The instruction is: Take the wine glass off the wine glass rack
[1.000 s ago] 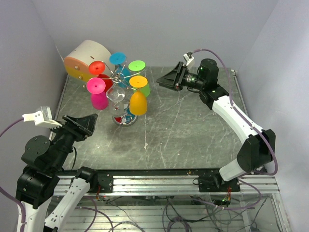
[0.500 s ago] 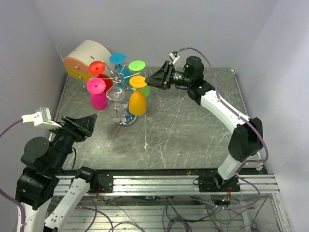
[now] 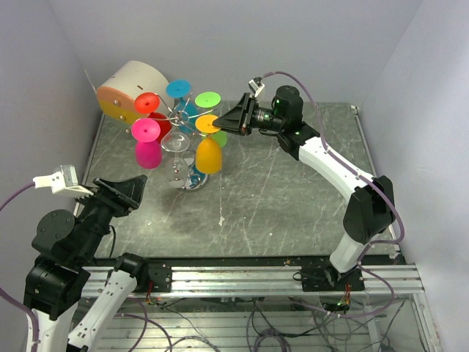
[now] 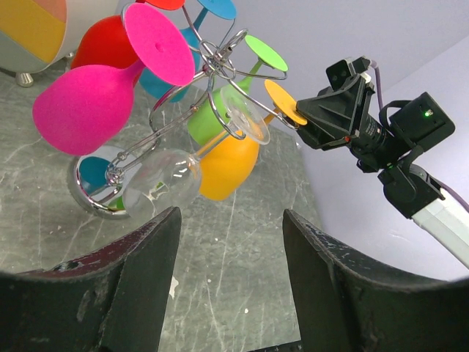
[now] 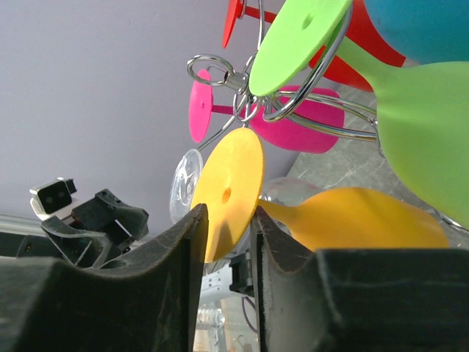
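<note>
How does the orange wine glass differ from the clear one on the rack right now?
The orange wine glass is opaque, while the clear wine glass is see-through. The orange wine glass has its foot at the fingertips of the right gripper, while the clear wine glass, hanging to its left, has no gripper near it. Both hang foot up, bowl down, from the wine glass rack.
</note>
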You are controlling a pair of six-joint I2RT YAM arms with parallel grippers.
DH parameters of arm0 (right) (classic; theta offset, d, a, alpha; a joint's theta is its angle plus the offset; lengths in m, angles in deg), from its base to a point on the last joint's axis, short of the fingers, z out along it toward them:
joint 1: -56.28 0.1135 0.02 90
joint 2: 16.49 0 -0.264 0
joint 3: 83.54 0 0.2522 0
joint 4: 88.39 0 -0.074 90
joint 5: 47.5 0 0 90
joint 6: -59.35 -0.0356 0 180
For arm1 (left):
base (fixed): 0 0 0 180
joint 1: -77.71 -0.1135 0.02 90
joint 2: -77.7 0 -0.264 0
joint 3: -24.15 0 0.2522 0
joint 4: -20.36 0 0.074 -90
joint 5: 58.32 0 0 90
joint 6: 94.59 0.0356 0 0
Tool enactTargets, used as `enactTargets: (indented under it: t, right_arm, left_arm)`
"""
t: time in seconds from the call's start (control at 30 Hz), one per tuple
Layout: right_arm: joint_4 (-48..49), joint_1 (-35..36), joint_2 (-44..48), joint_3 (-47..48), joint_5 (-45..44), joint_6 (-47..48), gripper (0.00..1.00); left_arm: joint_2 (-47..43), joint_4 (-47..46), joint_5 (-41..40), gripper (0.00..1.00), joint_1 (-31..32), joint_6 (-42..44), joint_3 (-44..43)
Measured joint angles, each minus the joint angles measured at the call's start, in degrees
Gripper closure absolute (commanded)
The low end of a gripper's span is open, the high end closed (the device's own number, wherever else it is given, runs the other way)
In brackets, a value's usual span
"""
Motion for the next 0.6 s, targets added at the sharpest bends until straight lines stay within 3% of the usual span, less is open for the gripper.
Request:
enactTargets:
  t: [0.27,0.43,0.6]
  right_arm:
    - [-0.7,0.0,-0.2,0.3,-1.0,0.2,0.82]
    - [-1.6,0.0,-0.1,0.9,-1.8,0.7,0.93]
    - [-1.6,0.0,0.9,1.0,-2.2,0.0,0.97]
  left_arm:
    - [-0.1,0.3,-0.1,0.32,0.0,-0.1,0.3]
    - [-0.1,0.3,-0.1,0.33,0.0,-0.4,0.7]
    - [-0.2,0.3,-0.1,0.33,0.0,-0.7,0.7]
